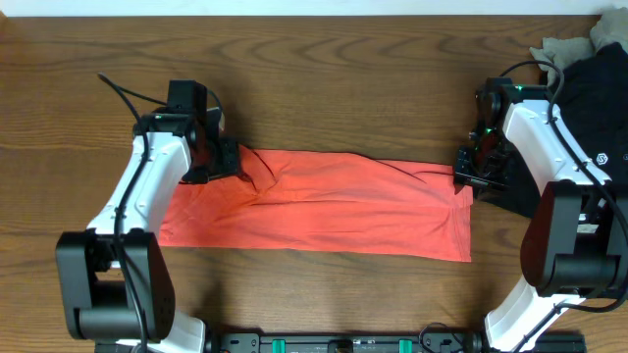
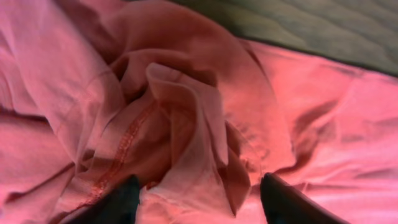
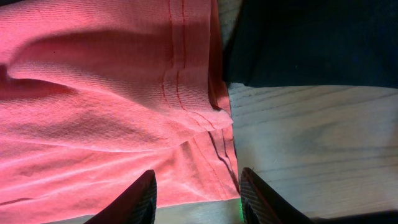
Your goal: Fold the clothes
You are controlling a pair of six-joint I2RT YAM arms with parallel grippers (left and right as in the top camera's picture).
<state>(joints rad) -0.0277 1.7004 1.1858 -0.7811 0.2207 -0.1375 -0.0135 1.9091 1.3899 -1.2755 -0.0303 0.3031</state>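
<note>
table (image 1: 343, 78) carries everything. coral-red shirt (image 1: 324, 206) lies on it as one long flat band, long axis running from the left arm's side to the right arm's side. black tee (image 1: 599, 88) sits just off the shirt's right end, beige piece (image 1: 564, 44) past that, up from the shirt's right end.

left gripper (image 1: 221, 157) is at the shirt's far-left corner and right gripper (image 1: 476, 172) is at its far-right corner. each arm is nearest its own end, neither reaches the middle. my read: the next fold turns on that long axis, so both ends get picked on the same far edge.

view differences:
- overhead gives the band's outline, but the wrists hide both sets of jaws.
- left wrist: fingers spread, a bunched ridge (image 2: 180, 124) of shirt with a stitched seam lies between them, not pinched.
- right wrist: fingers spread above the double-stitched hem (image 3: 177, 81), holding nothing. it also shows the black tee butting against the shirt's edge just past that hem, which overhead doesn't resolve.

risk: a sloppy close on the right could catch black fabric too.
</note>
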